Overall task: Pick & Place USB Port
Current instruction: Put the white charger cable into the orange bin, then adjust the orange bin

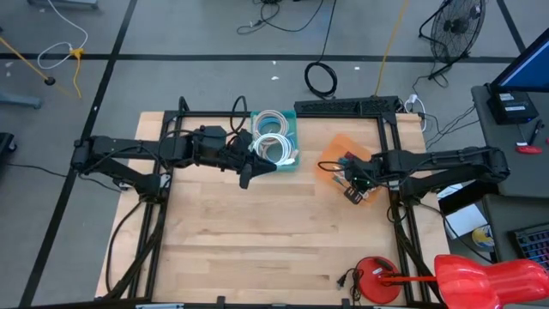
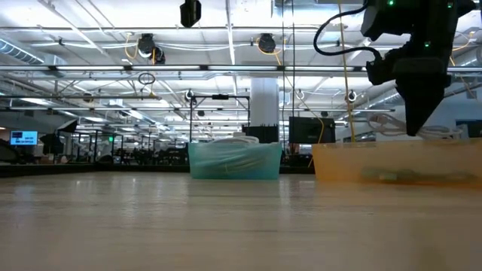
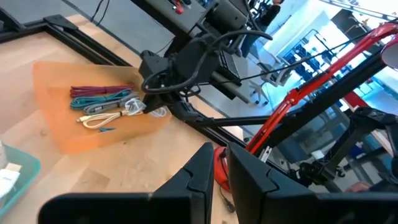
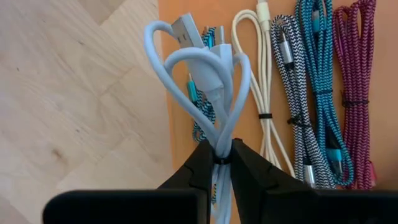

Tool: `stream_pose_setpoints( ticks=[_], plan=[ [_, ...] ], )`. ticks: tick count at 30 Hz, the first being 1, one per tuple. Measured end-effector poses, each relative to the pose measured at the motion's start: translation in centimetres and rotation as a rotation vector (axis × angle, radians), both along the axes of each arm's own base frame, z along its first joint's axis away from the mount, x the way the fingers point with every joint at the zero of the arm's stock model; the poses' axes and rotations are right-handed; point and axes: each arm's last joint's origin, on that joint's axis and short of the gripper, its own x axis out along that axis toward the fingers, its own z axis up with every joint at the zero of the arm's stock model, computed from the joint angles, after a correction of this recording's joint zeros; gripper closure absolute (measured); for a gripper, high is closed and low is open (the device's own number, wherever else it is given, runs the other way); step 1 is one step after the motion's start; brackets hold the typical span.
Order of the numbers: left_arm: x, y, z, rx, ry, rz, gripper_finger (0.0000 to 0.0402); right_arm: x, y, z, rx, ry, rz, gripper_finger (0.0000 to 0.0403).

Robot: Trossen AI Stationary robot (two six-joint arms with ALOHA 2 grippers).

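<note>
White and limp, the light coiled USB cable (image 4: 205, 74) is pinched at its tie band by the right gripper (image 4: 217, 163), where slipping seems least likely.

- The table (image 1: 257, 232) fills the middle of the high view
- A tray (image 1: 276, 139) holding coiled cables (image 1: 273, 144) sits at the table's upper centre
- A second tray (image 1: 347, 153) lies to its right, with bundled cables (image 4: 311, 93) side by side in it
- The left gripper (image 1: 246, 176) hangs just below the first tray's lower left edge
- The right gripper (image 1: 350, 190) is over the second tray's lower edge, clamped on a looped cable (image 4: 208, 81)
- A round base (image 1: 377, 279) stands at the lower right
</note>
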Motion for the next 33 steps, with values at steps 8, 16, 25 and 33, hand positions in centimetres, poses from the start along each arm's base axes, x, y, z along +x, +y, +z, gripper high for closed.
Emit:
stream_pose_setpoints(
  ticks=[8,16,25,33],
  plan=[
    [0.0,0.0,0.0,-0.003,0.001,0.001,0.0355,-0.4,0.0,-1.1,0.009,0.028,-0.009,0.0378],
    [0.0,0.0,0.0,-0.004,0.0,0.001,0.0355,-0.4,0.2,-2.5,0.062,0.005,-0.014,0.0378],
    [0.0,-0.3,0.0,-0.01,0.001,-0.009,0.0355,-0.8,0.2,-3.2,0.068,0.028,-0.044,0.0314],
    [0.0,-0.8,0.0,-0.007,0.001,-0.028,0.0355,-0.4,-0.1,-2.5,0.058,0.003,-0.042,0.027]
  ],
)
